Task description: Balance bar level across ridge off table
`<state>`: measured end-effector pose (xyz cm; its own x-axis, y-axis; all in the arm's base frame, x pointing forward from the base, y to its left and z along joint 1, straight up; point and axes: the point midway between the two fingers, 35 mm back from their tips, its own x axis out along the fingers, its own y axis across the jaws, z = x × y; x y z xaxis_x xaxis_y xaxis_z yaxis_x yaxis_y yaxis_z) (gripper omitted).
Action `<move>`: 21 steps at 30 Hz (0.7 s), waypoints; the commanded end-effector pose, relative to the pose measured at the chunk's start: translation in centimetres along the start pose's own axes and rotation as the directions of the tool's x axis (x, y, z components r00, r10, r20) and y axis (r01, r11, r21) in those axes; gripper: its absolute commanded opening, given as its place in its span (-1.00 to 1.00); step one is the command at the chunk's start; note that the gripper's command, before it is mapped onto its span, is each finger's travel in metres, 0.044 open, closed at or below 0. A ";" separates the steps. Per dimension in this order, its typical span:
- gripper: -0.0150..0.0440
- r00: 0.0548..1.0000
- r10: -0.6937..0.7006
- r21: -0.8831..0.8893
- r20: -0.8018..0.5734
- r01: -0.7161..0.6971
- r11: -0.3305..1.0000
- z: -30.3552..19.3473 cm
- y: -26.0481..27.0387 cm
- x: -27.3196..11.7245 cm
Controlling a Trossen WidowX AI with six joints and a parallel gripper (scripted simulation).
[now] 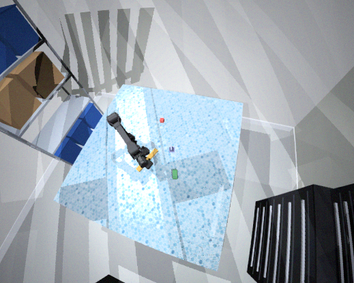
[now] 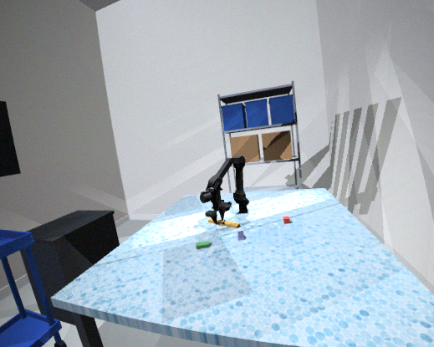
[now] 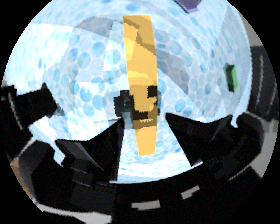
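Note:
The yellow-orange bar lies flat on the table, partly hidden under the arm in the top view. My gripper is open and low over the bar. In the wrist view the fingers stand on either side of the bar's near part, with a gap on each side and nothing gripped. The small purple ridge stands on the table beyond the bar's far end, apart from it. Nothing rests on the ridge.
A green block lies on the table on the side away from the arm's base. A small red cube lies farther off, past the ridge. A shelf rack stands behind the table.

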<state>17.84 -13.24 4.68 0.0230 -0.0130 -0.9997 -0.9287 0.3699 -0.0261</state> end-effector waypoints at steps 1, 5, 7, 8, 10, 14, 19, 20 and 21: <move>0.58 1.000 0.004 0.004 -0.002 -0.004 1.000 0.0 0.1 0.1; 0.58 1.000 0.004 0.004 -0.002 -0.004 1.000 0.0 0.1 0.1; 0.58 1.000 0.004 0.004 -0.002 -0.004 1.000 0.0 0.1 0.1; 0.58 1.000 0.004 0.004 -0.002 -0.004 1.000 0.0 0.1 0.1; 0.40 1.000 0.002 0.000 0.001 -0.002 1.000 0.0 0.1 0.1; 0.04 1.000 0.002 0.000 0.001 -0.002 1.000 0.0 0.1 0.1; -0.07 1.000 0.002 0.000 0.001 -0.002 1.000 0.0 0.1 0.1; -0.09 1.000 0.002 0.000 0.001 -0.002 1.000 0.0 0.1 0.1; -0.12 1.000 0.002 0.000 0.001 -0.002 1.000 0.0 0.1 0.1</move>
<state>17.77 -13.19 4.59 0.0205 -0.0113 -0.9997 -0.9287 0.3700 -0.0232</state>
